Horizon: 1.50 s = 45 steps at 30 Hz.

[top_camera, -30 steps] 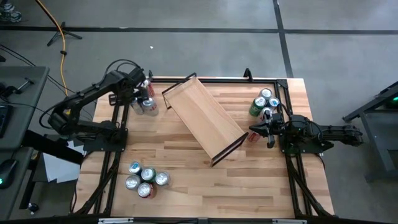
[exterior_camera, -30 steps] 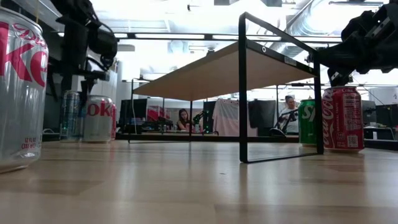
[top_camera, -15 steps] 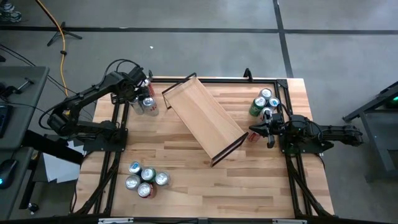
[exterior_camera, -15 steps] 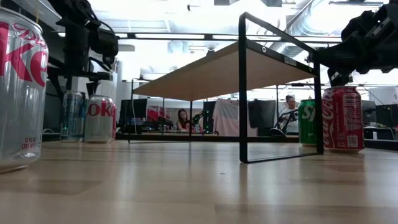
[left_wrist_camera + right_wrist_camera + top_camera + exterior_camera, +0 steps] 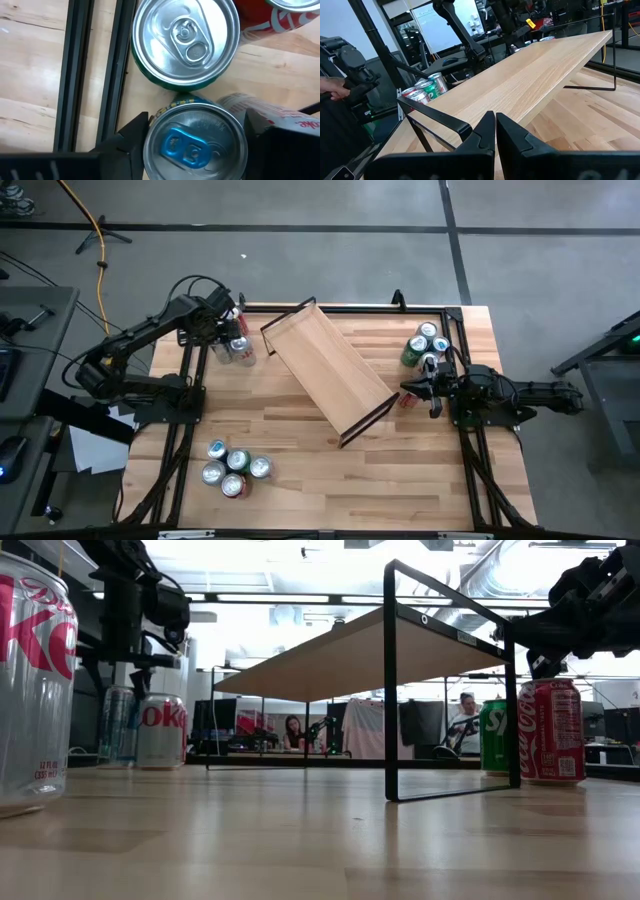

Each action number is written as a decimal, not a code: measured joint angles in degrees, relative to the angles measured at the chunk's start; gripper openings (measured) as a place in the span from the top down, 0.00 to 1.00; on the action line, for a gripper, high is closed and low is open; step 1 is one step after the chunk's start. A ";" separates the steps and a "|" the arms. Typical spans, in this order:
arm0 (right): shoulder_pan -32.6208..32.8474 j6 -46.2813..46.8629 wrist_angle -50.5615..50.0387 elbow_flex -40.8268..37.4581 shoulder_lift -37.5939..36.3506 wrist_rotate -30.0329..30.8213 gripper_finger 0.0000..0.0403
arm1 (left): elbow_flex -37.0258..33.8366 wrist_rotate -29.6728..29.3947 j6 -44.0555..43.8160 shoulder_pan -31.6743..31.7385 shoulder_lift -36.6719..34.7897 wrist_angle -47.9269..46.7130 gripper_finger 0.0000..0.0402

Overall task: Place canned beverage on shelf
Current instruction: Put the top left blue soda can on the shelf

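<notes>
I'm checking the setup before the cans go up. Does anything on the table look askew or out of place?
Yes: the shelf sits diagonally across the tabletop rather than square to its edges. The cans all stand upright in three clusters on the table; none is on the shelf yet. Nothing looks spilled or damaged.

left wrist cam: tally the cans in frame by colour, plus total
Green can, silver tab: 1
Red can: 1
Silver can with red lettering: 1
Blue-tab can: 1
Total: 4
</notes>
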 joint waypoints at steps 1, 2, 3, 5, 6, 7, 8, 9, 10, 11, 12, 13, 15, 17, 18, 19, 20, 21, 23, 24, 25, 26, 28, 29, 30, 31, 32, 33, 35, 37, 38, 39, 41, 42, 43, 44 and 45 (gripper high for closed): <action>0.00 0.00 0.00 0.00 0.00 0.00 1.00 | -0.01 -0.06 0.12 0.00 -0.12 0.01 0.63; -0.01 0.00 0.00 0.00 0.00 0.00 1.00 | -0.07 -0.12 0.44 0.00 -0.33 0.05 0.63; 0.00 0.00 0.00 0.00 0.00 0.00 1.00 | -0.17 -0.26 0.67 0.00 -0.61 0.07 0.63; 0.01 0.00 0.00 0.00 0.02 0.00 1.00 | -0.22 -0.50 1.10 0.02 -1.49 -0.25 0.63; 0.00 0.00 0.00 -0.02 0.02 0.00 1.00 | -0.22 -0.43 1.10 0.02 -2.19 -0.47 0.63; 0.00 0.00 0.00 -0.01 0.00 0.00 1.00 | -0.22 -0.40 1.11 0.02 -2.96 -0.80 0.63; -0.01 0.00 0.00 -0.01 0.00 0.00 1.00 | -0.22 -0.35 1.10 0.02 -3.86 -1.23 0.63; -0.01 0.00 0.00 -0.01 0.02 0.00 1.00 | -0.22 -0.26 1.10 0.02 -4.87 -1.80 0.63; 0.01 0.00 0.00 0.00 0.00 0.00 1.00 | -0.22 -0.27 1.11 0.02 -6.02 -2.53 0.63; -0.01 0.00 0.00 0.00 0.01 0.00 1.00 | -0.22 -0.27 1.11 0.02 -7.20 -3.18 0.62; -0.01 0.00 0.00 0.00 0.01 0.00 1.00 | -0.22 -0.24 1.10 0.02 -8.55 -3.79 0.62; 0.00 0.00 0.00 0.00 0.00 0.00 1.00 | -0.20 -0.03 1.08 0.02 -9.90 -4.28 0.62; -0.02 0.00 0.00 -0.02 0.00 0.00 1.00 | 0.63 0.56 1.06 0.02 -12.68 -5.76 0.63; -0.01 0.00 0.00 0.00 0.01 0.00 1.00 | 2.62 0.59 1.10 0.00 -15.15 -7.42 0.63; 0.00 0.00 0.00 -0.01 0.00 0.00 1.00 | 4.00 0.59 1.13 0.00 -16.25 -8.07 0.63; 0.00 0.00 0.00 0.00 0.00 0.00 1.00 | 5.48 0.54 1.15 0.02 -17.31 -8.57 0.63; 0.00 0.00 0.00 0.00 0.00 0.00 1.00 | 7.18 0.64 1.52 0.02 -18.20 -9.07 0.63; 0.01 0.00 0.00 0.00 0.01 0.00 1.00 | 9.09 0.75 2.39 0.01 -19.00 -9.45 0.63; 0.00 0.00 0.00 -0.02 0.00 0.00 1.00 | 13.46 1.14 4.13 0.02 -20.03 -9.82 0.63; -0.01 0.00 0.00 0.00 0.00 0.00 1.00 | 15.67 1.61 4.80 0.00 -20.36 -9.89 0.63; 0.00 0.00 0.00 0.00 0.00 0.00 1.00 | 17.99 2.40 5.78 0.00 -20.55 -10.09 0.63; 0.00 0.00 0.00 0.00 0.00 0.00 1.00 | 20.18 3.42 6.65 -0.02 -20.59 -10.11 0.63; -0.01 0.00 0.00 -0.02 0.00 0.00 1.00 | 24.70 6.11 8.47 -0.25 -20.43 -9.69 0.63; -0.02 0.00 0.00 0.00 0.00 0.00 1.00 | 26.77 7.57 9.21 -0.59 -20.21 -9.36 0.63; -0.01 0.00 0.00 -0.01 0.00 0.00 1.00 | 28.75 9.15 9.87 -1.10 -19.98 -8.91 0.63; -0.02 0.00 0.00 0.00 0.00 0.00 1.00 | 30.44 10.98 10.55 -1.77 -19.59 -8.20 0.63; -0.01 0.00 0.00 0.00 0.00 0.00 1.00 | 31.81 12.73 10.89 -2.64 -19.03 -6.92 0.63; 0.00 0.00 0.00 0.00 0.00 0.00 1.00 | 33.21 14.34 10.96 -3.69 -18.53 -5.33 0.63; 0.00 0.00 0.00 0.00 0.00 0.00 1.00 | 35.23 16.87 10.42 -6.31 -17.02 -1.36 0.63; -0.01 0.00 0.00 0.00 0.00 0.00 1.00 | 36.69 17.84 9.68 -10.01 -14.83 2.48 0.63; -0.01 0.00 0.00 -0.01 0.00 0.00 1.00 | 37.38 17.87 9.27 -12.06 -13.41 4.28 0.63; -0.01 0.00 0.00 0.00 0.00 0.00 1.00 | 38.23 17.75 9.08 -14.25 -11.76 5.77 0.63; 0.00 0.00 0.00 -0.02 0.00 0.00 1.00 | 40.23 17.48 10.20 -18.31 -7.84 7.44 0.63; -0.02 0.00 0.00 0.00 0.00 0.00 1.00 | 41.62 17.32 11.27 -19.91 -5.31 7.34 0.63; -0.02 0.00 0.00 0.00 0.00 0.00 1.00 | 43.32 17.08 12.80 -21.19 -2.75 6.90 0.63; -0.02 0.00 0.00 -0.01 0.00 0.00 1.00 | 45.28 17.07 14.45 -22.16 -0.25 6.31 0.63; -0.02 0.00 0.00 -0.01 0.00 0.00 1.00 | 47.68 17.22 16.44 -22.75 2.15 5.53 0.63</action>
